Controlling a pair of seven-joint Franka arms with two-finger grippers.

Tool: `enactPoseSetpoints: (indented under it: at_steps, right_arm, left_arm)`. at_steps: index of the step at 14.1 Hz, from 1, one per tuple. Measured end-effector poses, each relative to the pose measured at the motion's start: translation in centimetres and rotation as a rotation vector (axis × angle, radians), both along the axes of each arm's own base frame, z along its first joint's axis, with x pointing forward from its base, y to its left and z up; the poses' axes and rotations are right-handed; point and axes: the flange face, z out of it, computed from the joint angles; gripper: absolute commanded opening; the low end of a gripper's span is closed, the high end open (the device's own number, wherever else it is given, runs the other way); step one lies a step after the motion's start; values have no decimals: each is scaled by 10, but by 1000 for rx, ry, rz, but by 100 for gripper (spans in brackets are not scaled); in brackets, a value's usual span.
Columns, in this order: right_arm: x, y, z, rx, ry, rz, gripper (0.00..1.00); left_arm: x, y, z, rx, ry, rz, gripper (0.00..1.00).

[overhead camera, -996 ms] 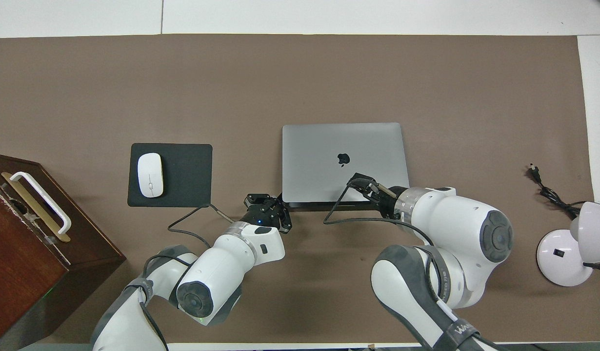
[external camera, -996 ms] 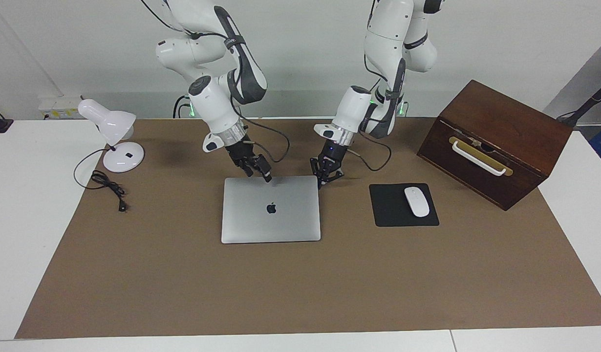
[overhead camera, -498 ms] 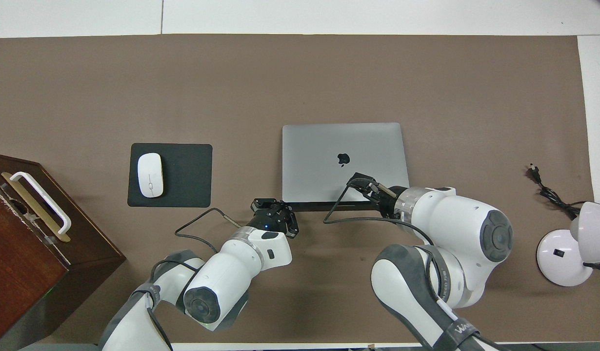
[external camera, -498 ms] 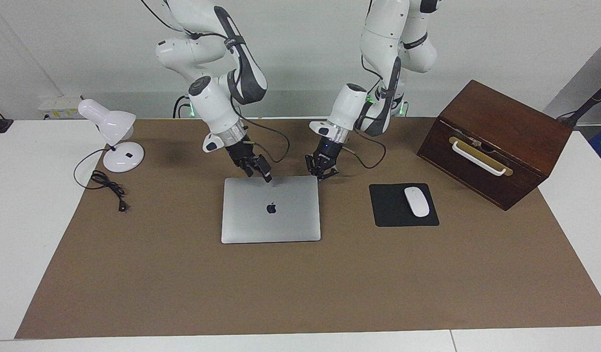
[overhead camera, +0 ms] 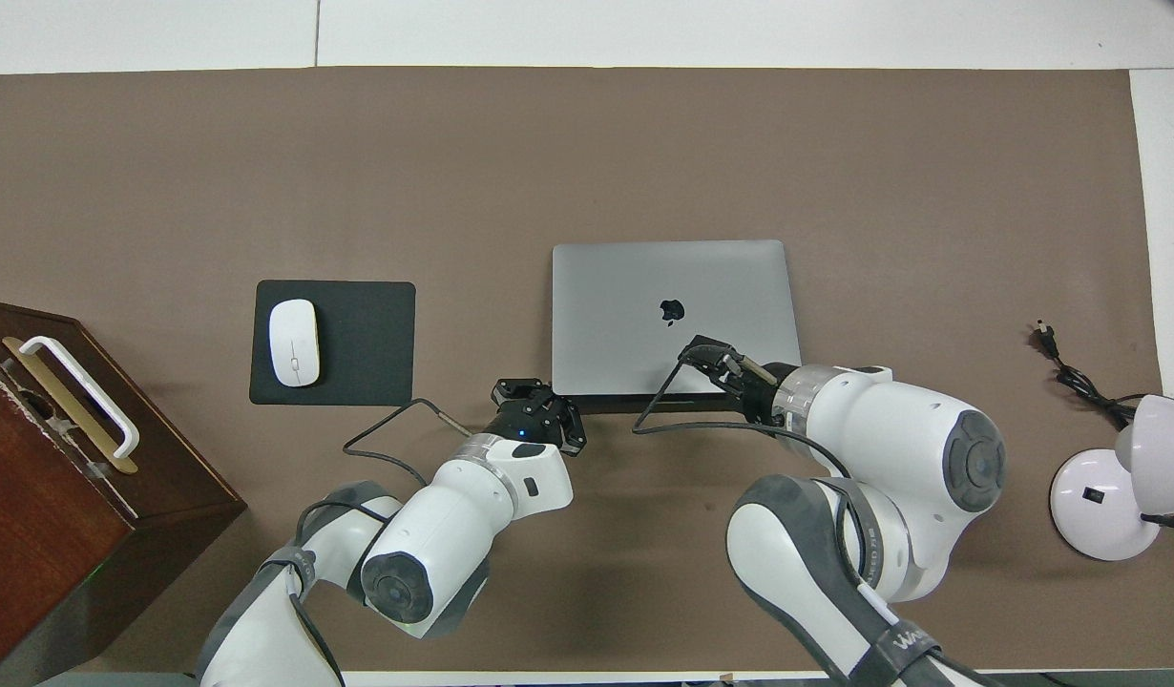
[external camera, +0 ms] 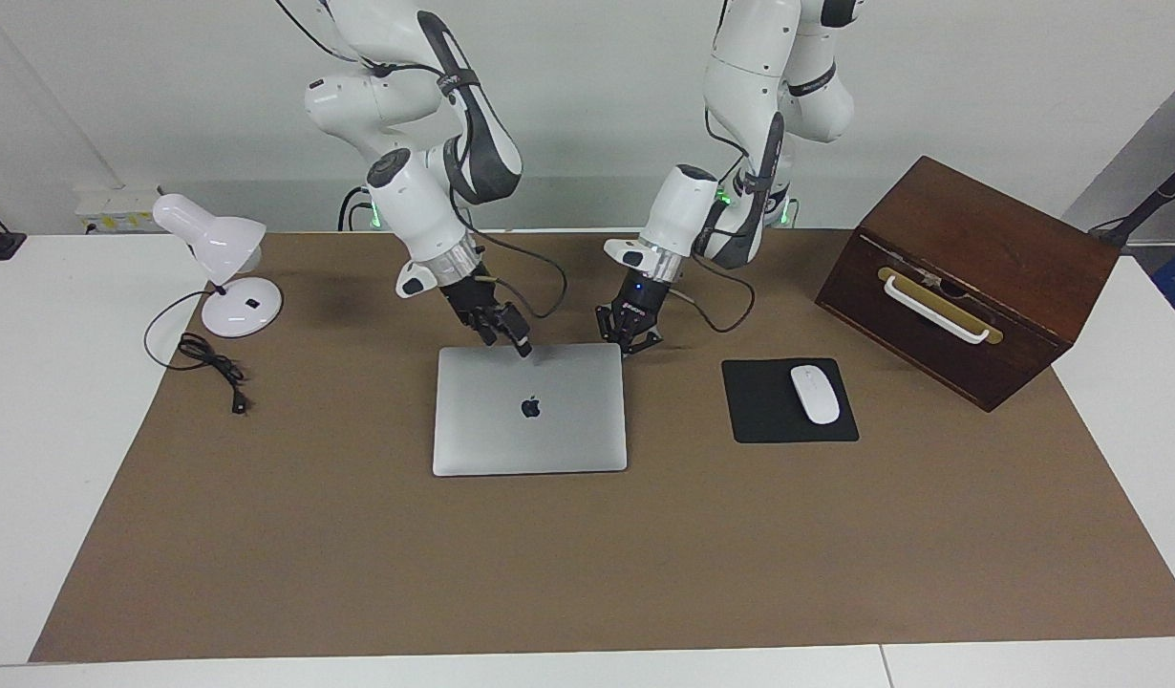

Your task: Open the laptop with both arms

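Observation:
The silver-grey laptop (external camera: 530, 420) (overhead camera: 673, 286) lies partly open on the brown mat, its logo up. My right gripper (external camera: 517, 344) (overhead camera: 703, 351) is down at the lid's edge nearest the robots, around the middle of that edge, and its tip looks to be on the lid. My left gripper (external camera: 630, 348) (overhead camera: 547, 406) is shut and empty. It hangs low at the laptop's corner nearest the robots, toward the left arm's end. I cannot tell if it touches the laptop.
A black mouse pad (external camera: 764, 420) (overhead camera: 367, 334) with a white mouse (external camera: 814, 394) (overhead camera: 294, 329) lies beside the laptop. A brown wooden box (external camera: 970, 277) (overhead camera: 62, 487) stands at the left arm's end. A white desk lamp (external camera: 215, 253) (overhead camera: 1121, 477) and its cord (external camera: 210, 368) are at the right arm's end.
My left gripper has drawn back a little toward the robots and shifted along the laptop's near edge toward its corner. The right arm and the laptop have not moved.

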Motion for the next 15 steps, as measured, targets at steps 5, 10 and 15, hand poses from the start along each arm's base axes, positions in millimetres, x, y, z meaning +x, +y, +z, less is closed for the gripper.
enactPoseSetpoints:
  at_steps: [5, 10, 15]
  right_arm:
    - [0, 0, 1, 1, -1, 0, 100]
    - [5, 1, 7, 11, -2, 2, 100]
    - [20, 4, 27, 39, -11, 6, 100]
  left_arm:
    - [2, -2, -5, 4, 4, 0, 0]
    - [2, -2, -6, 4, 4, 0, 0]
    - [2, -2, -6, 3, 3, 0, 0]
